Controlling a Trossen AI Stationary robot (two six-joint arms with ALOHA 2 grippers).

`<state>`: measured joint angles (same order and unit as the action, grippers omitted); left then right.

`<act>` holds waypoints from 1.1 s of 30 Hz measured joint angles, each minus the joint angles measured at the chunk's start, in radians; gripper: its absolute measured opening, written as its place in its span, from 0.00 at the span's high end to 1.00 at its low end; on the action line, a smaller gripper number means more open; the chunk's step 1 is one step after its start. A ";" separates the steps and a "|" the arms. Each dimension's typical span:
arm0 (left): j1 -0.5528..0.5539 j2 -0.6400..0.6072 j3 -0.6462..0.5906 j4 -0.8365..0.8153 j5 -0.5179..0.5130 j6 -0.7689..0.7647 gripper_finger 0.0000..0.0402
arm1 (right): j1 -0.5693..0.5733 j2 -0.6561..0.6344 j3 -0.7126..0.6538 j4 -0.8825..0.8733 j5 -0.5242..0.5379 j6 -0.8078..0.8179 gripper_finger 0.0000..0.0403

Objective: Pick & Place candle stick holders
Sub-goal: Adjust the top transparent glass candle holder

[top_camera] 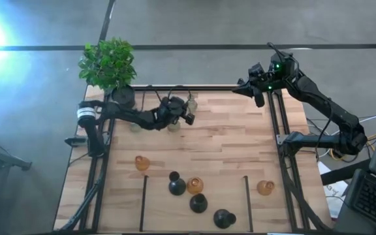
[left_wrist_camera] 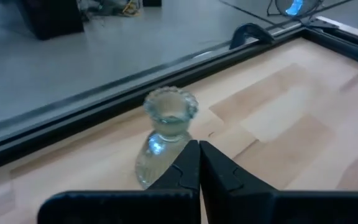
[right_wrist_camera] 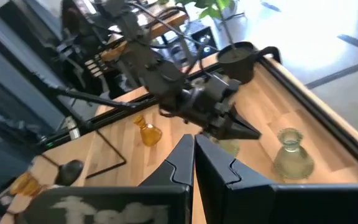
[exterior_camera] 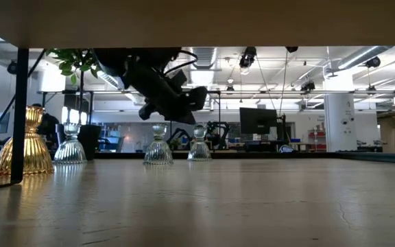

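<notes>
Left gripper (top_camera: pixel 189 118) hovering over far-edge row of clear glass holders, fingers pressed together, empty.
Nearest clear glass candle holder (left_wrist_camera: pixel 163 140) upright on wooden table (top_camera: pixel 227 143), just beyond closed fingertips, not touched. Right gripper (top_camera: pixel 253 88) raised over far right corner, fingers likewise shut, nothing held. Amber holders (top_camera: pixel 141 163) and black holders (top_camera: pixel 177 185) scattered across near half of table. Potted plant (top_camera: pixel 109 65) at far left corner.
</notes>
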<state>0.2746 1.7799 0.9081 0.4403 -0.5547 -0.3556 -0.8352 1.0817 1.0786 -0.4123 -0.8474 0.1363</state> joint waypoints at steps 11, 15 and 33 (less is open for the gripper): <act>0.003 0.109 0.004 0.071 -0.201 0.066 1.00 | 0.000 0.000 0.000 -0.003 -0.074 -0.017 0.98; 0.022 0.137 0.011 0.104 -0.208 0.068 1.00 | 0.000 0.000 -0.001 -0.003 -0.077 -0.036 0.98; 0.050 0.307 0.200 0.216 -0.111 0.228 1.00 | 0.000 0.000 -0.004 -0.048 -0.078 -0.035 0.98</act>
<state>0.3241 2.0864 1.1076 0.6562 -0.6656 -0.1274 -0.8352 1.0821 1.0748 -0.4603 -0.9257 0.1017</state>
